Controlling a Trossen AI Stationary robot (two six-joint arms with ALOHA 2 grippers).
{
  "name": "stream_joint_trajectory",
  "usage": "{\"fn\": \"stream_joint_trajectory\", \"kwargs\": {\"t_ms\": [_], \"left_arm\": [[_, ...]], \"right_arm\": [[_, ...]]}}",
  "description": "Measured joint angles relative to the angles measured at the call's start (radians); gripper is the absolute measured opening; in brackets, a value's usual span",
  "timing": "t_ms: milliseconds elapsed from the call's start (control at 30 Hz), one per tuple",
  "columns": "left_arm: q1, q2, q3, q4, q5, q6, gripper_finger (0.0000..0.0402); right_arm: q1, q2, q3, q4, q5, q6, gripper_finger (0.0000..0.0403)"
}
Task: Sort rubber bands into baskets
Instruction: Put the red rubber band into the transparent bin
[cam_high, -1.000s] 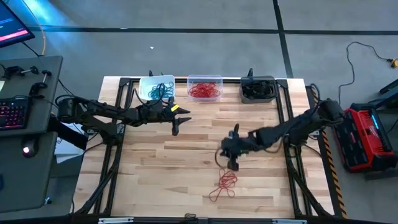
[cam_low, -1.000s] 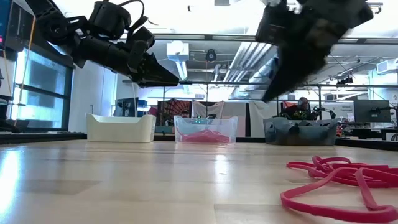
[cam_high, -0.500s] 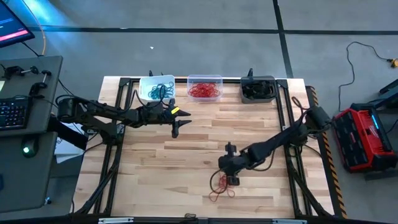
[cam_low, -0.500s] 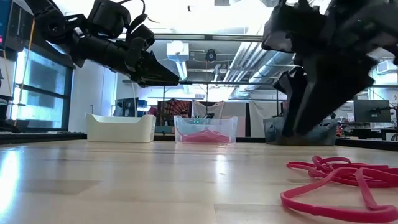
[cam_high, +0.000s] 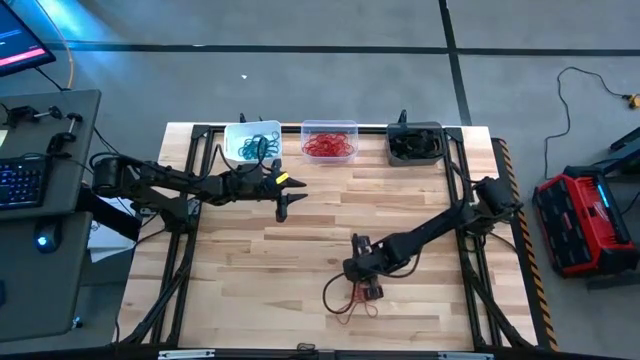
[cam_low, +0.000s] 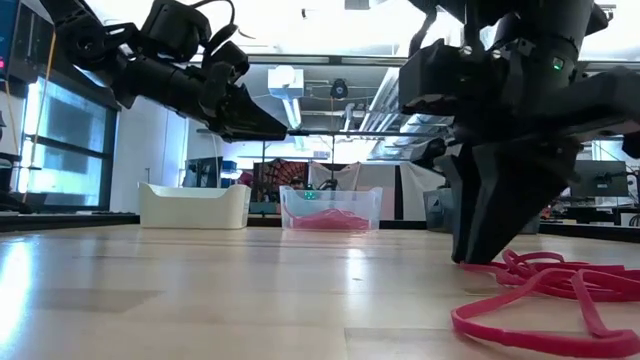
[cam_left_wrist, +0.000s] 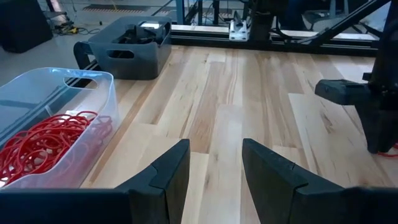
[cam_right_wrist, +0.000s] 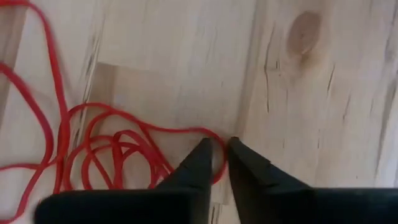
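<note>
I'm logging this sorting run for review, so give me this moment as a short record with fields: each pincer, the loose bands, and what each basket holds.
right pincer: down at the table on the loose red rubber bands, fingers nearly together around a strand
left pincer: open, empty, hovering in front of the white basket
loose bands: red only, near the table's front edge
white basket: teal bands
clear basket: red bands
dark grey basket: dark bands
</note>
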Motion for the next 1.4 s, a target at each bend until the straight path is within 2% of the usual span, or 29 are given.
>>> {"fn": "stream_joint_trajectory", "kwargs": {"t_ms": [67, 133, 233, 367, 567, 933, 1033, 1200, 1400], "left_arm": [[0.000, 0.000, 0.000, -0.003, 0.000, 0.000, 0.0141], [0.000, 0.000, 0.000, -0.005, 0.000, 0.000, 0.0141], [0.000, 0.000, 0.000, -0.004, 0.000, -0.008, 0.0141], [-0.007, 0.000, 0.000, -0.006, 0.000, -0.024, 0.0141], [-0.027, 0.000, 0.000, -0.007, 0.001, -0.025, 0.0141], [-0.038, 0.000, 0.000, -0.008, -0.037, -0.043, 0.0138], [-0.038, 0.000, 0.000, -0.008, -0.075, -0.027, 0.0128], [-0.040, 0.000, 0.000, -0.008, -0.078, -0.026, 0.0098], [-0.053, 0.000, 0.000, -0.013, -0.077, -0.024, 0.0055]], "right_arm": [[-0.008, 0.000, 0.000, -0.005, -0.003, -0.016, 0.0014], [-0.019, -0.003, 0.001, -0.006, -0.001, -0.033, 0.0006], [-0.037, -0.003, 0.022, -0.039, 0.045, -0.061, 0.0007], [-0.068, -0.003, 0.051, -0.049, 0.170, -0.146, 0.0002], [-0.166, -0.006, 0.091, -0.046, 0.304, -0.254, 0.0000], [-0.345, -0.009, 0.192, 0.013, 0.413, -0.385, 0.0000], [-0.391, -0.010, 0.225, 0.030, 0.440, -0.413, 0.0000], [-0.479, -0.010, 0.269, 0.080, 0.474, -0.480, 0.0000], [-0.602, -0.010, 0.313, 0.187, 0.450, -0.587, 0.0000]]}}
